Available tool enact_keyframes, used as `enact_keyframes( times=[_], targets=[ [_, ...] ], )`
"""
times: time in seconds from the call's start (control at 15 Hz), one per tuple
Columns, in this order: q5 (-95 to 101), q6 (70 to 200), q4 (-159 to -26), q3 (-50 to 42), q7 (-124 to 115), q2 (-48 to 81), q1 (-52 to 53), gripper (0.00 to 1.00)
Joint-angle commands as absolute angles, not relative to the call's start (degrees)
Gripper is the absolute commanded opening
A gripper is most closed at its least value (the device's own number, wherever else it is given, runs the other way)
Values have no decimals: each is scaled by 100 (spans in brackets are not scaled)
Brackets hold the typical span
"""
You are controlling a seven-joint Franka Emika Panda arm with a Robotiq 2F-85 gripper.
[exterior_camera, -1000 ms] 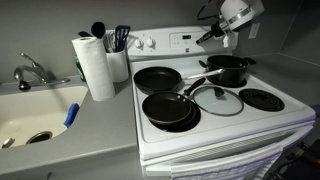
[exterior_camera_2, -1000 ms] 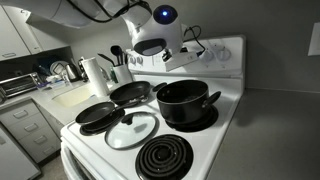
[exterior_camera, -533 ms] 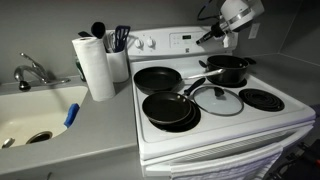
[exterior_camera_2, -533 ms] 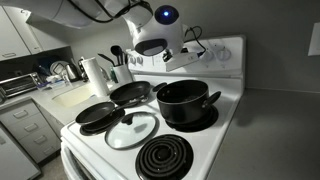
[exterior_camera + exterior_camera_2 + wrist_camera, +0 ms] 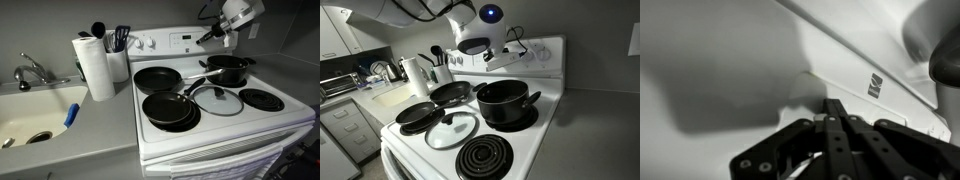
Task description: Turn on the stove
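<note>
Gripper (image 5: 834, 106) jaws together, tip at stove (image 5: 228, 127) panel.

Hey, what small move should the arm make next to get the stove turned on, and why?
Probably shift the gripper toward what looks like a knob and open the jaws. In the wrist view the fingers look closed and point at the bare control panel of the stove.

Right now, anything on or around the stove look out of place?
Nothing spilled or damaged. The glass lid lies flat on the stove top between burners, not on the pot. The paper towel roll stands close beside the stove's left edge.
</note>
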State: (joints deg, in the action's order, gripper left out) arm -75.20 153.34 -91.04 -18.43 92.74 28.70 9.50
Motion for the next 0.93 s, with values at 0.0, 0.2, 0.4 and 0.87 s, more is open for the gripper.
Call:
enact_keyframes(
  times=[0.0,0.2,0.4,0.87],
  targets=[
    [-7561,15298,-8527,-1852,9216,3353,805,0],
    [-7597,15337,-8471,-1843,9205,3380,811,0],
    [-7587,15378,-8472,-1848,9190,3356,834,0],
    [-7658,15628,-8859,-1844,9296,3058,948,0]
  ],
)
